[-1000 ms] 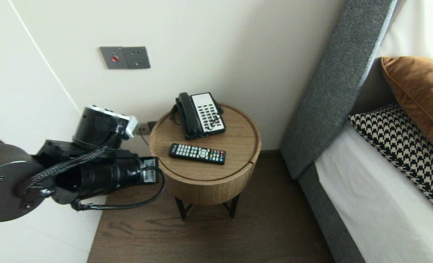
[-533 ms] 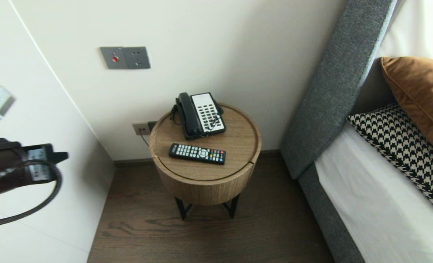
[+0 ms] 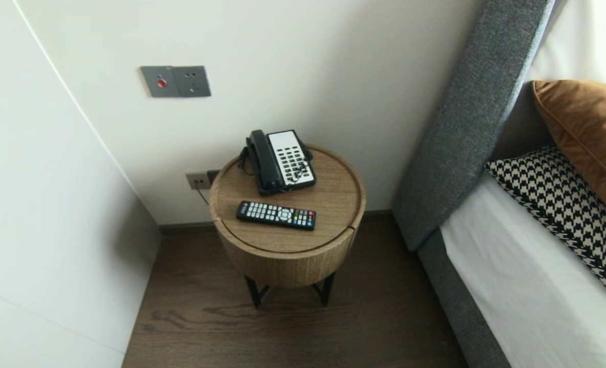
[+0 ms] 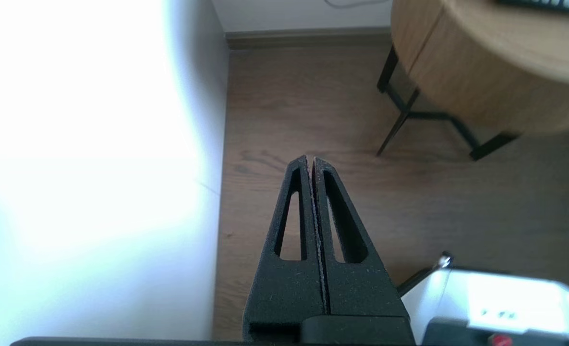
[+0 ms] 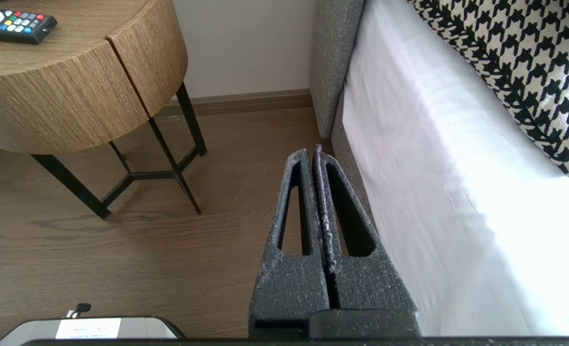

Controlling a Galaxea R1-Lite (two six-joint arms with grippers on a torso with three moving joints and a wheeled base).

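Observation:
A round wooden side table stands against the wall on thin black legs. On it lie a black and white desk phone at the back and a black remote control nearer the front. Neither arm shows in the head view. My left gripper is shut and empty, hanging over the wooden floor beside a white wall, with the table ahead of it. My right gripper is shut and empty too, low over the floor between the table and the bed.
A bed with a white sheet, a grey headboard, a houndstooth pillow and a brown cushion fills the right. Wall switches and a socket sit behind the table. White wall panels close off the left.
My left arm, raised beside the table a second ago, has swung away to the left and dropped out of the head view. The phone and remote have not moved.

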